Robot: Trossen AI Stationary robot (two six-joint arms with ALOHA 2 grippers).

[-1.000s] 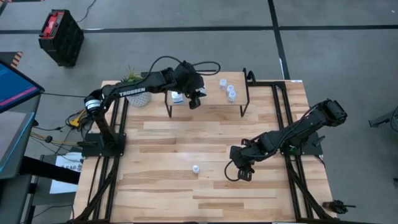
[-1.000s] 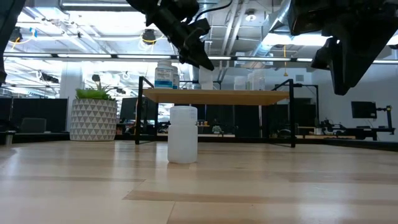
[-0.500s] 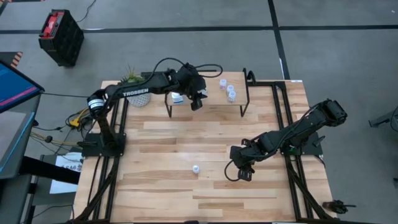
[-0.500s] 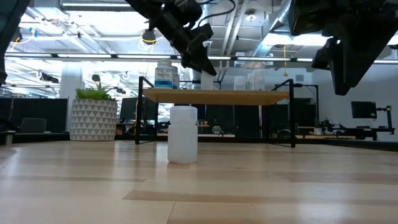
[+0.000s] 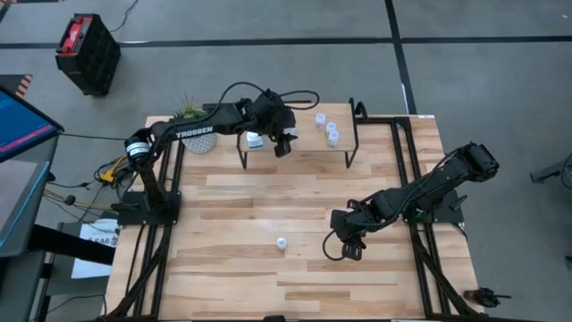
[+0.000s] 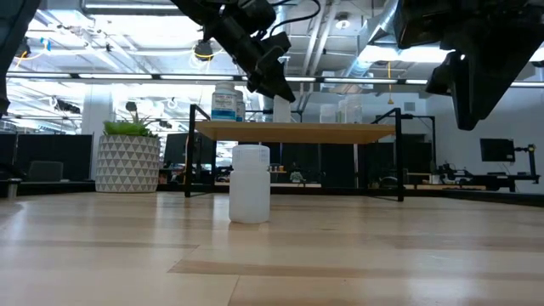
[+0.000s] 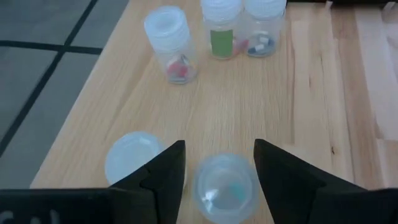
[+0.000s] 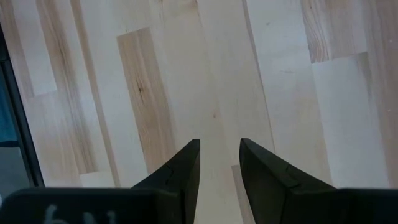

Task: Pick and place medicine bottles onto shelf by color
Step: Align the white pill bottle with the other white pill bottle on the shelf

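Observation:
The shelf (image 5: 308, 145) stands at the table's far edge. Three small translucent bottles (image 7: 169, 43) (image 7: 221, 25) (image 7: 264, 28) stand on its right part. A white bottle with a blue label (image 5: 255, 139) stands on its left part. My left gripper (image 7: 219, 146) hangs over the shelf, open, slanting down. Another translucent bottle (image 7: 224, 186) stands upright on the board between its fingers, and narrow gaps show on both sides. A white bottle (image 5: 281, 242) stands alone on the tabletop. To the right of it, my right gripper (image 8: 219, 144) hovers open over bare wood.
A white plant pot (image 5: 192, 134) stands at the table's far left corner, just left of the shelf. A white cap (image 7: 134, 158) shows beside my left gripper's finger. Bare tabletop lies between the shelf and the lone white bottle.

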